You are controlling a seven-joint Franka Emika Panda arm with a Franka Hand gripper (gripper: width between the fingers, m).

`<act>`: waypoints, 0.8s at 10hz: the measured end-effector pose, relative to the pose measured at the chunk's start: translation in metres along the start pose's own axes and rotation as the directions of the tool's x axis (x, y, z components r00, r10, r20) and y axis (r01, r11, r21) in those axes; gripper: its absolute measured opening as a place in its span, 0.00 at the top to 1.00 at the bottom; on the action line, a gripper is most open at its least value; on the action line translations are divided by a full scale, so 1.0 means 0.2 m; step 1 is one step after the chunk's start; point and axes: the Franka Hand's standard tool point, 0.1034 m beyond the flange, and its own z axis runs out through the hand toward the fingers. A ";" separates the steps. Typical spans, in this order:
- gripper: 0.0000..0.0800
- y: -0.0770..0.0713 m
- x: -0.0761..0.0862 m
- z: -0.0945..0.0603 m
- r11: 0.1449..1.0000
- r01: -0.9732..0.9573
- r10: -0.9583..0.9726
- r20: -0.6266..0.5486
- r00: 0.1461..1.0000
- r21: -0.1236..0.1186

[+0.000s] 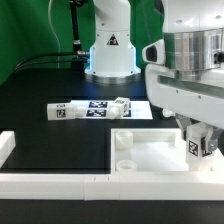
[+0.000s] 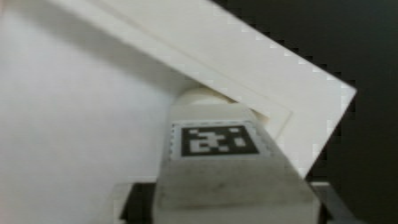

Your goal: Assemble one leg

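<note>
My gripper (image 1: 200, 138) is shut on a leg (image 1: 201, 148), a small white block whose marker tag faces the camera. It holds the leg upright at the right corner of the large flat white panel (image 1: 150, 152), which has round sockets (image 1: 124, 140) near its left corners. In the wrist view the leg (image 2: 217, 140) fills the middle between the dark fingers (image 2: 146, 200), and its end meets the panel's corner (image 2: 294, 95). Whether the leg sits in a socket is hidden. Two more legs (image 1: 62, 112) (image 1: 118, 104) lie behind.
The marker board (image 1: 95, 109) lies behind the panel, with the spare legs on or beside it. A low white wall (image 1: 12, 150) borders the table's front and left side. The robot base (image 1: 110, 50) stands at the back.
</note>
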 end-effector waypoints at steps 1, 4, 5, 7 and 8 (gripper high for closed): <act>0.64 0.00 0.01 0.00 0.971 -0.240 0.240 0.022 0.971 0.008; 0.63 -0.01 0.00 0.00 0.865 -0.502 0.501 0.066 0.863 0.002; 0.63 -0.01 0.00 0.00 0.875 -0.485 0.483 0.066 0.873 0.003; 0.38 -0.02 -0.01 0.00 0.958 -0.287 0.285 0.058 0.957 0.021; 0.23 -0.03 -0.02 -0.01 0.998 -0.036 0.033 0.047 0.998 0.054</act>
